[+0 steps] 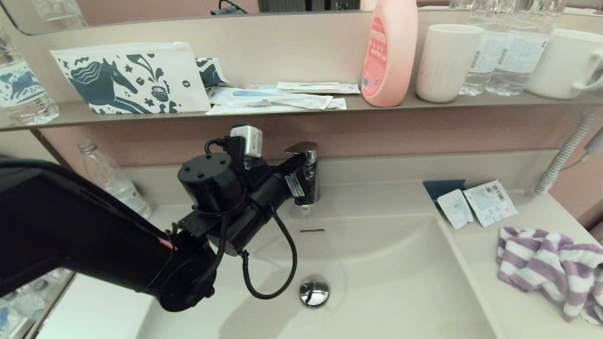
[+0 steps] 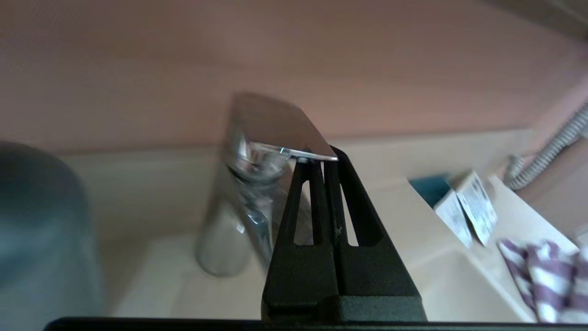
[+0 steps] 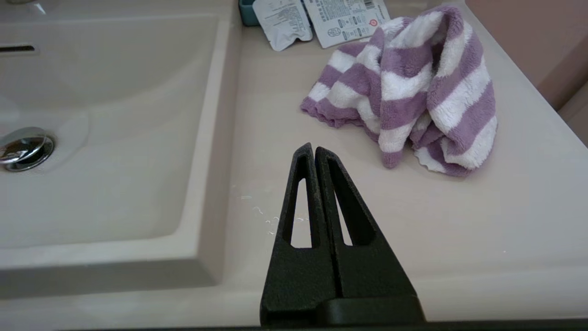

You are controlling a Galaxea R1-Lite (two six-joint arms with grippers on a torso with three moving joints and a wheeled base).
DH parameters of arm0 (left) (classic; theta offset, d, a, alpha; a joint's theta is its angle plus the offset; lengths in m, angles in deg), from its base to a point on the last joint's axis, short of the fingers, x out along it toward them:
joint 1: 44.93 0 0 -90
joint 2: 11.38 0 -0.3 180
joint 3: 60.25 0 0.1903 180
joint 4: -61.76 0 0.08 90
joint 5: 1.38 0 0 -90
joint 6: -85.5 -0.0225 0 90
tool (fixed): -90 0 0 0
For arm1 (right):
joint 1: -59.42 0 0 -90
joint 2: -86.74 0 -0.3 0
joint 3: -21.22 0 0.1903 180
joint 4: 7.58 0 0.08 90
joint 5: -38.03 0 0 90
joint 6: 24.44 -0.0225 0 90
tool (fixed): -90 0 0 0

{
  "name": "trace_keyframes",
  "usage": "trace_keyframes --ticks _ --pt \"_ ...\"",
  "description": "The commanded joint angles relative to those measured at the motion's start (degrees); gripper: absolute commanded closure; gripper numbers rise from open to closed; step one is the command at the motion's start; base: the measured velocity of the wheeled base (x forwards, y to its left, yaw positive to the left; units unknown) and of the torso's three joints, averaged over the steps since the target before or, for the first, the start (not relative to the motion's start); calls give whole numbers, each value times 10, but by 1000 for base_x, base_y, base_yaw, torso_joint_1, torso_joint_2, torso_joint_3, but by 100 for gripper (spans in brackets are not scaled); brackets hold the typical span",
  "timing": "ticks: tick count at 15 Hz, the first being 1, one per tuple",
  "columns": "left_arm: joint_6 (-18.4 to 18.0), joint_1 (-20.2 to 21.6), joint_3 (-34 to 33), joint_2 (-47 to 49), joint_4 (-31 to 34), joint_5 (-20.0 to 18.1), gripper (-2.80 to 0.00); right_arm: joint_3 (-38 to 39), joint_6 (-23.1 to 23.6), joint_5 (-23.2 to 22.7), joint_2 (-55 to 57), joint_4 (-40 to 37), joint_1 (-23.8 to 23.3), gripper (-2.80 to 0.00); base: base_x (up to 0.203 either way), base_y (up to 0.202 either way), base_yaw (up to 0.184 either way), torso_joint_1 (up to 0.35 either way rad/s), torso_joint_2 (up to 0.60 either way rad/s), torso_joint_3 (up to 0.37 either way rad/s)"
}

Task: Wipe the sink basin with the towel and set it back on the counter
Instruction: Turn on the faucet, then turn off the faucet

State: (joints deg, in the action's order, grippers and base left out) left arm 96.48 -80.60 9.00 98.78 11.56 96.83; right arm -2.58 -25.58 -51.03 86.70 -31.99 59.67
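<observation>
The purple-and-white striped towel (image 1: 551, 268) (image 3: 404, 87) (image 2: 546, 276) lies crumpled on the cream counter (image 1: 509, 310) (image 3: 459, 220), to the right of the sink basin (image 1: 386, 263) (image 3: 115, 138). Nothing lies in the basin, whose chrome drain plug (image 1: 314, 291) (image 3: 23, 147) and overflow slot (image 1: 312, 230) both show. My left gripper (image 1: 301, 162) (image 2: 321, 161) is shut, its tips against the underside of the chrome faucet lever (image 2: 275, 124). My right gripper (image 3: 313, 149) is shut and holds nothing, hovering over the counter just short of the towel. It is outside the head view.
The faucet (image 1: 308, 179) stands behind the basin. Sachets (image 1: 476, 205) lie on the counter beyond the towel, and a ribbed hose (image 1: 563, 157) runs at the right. The shelf (image 1: 70, 115) carries a horse-print pouch (image 1: 132, 77), a pink bottle (image 1: 390, 52), cups and water bottles.
</observation>
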Motion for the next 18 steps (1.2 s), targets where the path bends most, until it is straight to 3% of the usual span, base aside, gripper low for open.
trace_keyframes --ticks 1,5,12,18 --pt "1 3 2 -12 -2 1 0 0 0 0 0 0 1 0 0 0 0 0 0 0" --pt "1 7 -8 -23 -2 1 0 0 0 -1 0 0 0 0 0 0 0 0 0 0" --pt "1 -25 -70 -75 0 8 0 0 0 0 0 0 0 0 0 0 0 0 0 0" --pt "-2 -22 -43 -99 37 16 0 0 0 0 0 0 0 0 0 0 0 0 0 0"
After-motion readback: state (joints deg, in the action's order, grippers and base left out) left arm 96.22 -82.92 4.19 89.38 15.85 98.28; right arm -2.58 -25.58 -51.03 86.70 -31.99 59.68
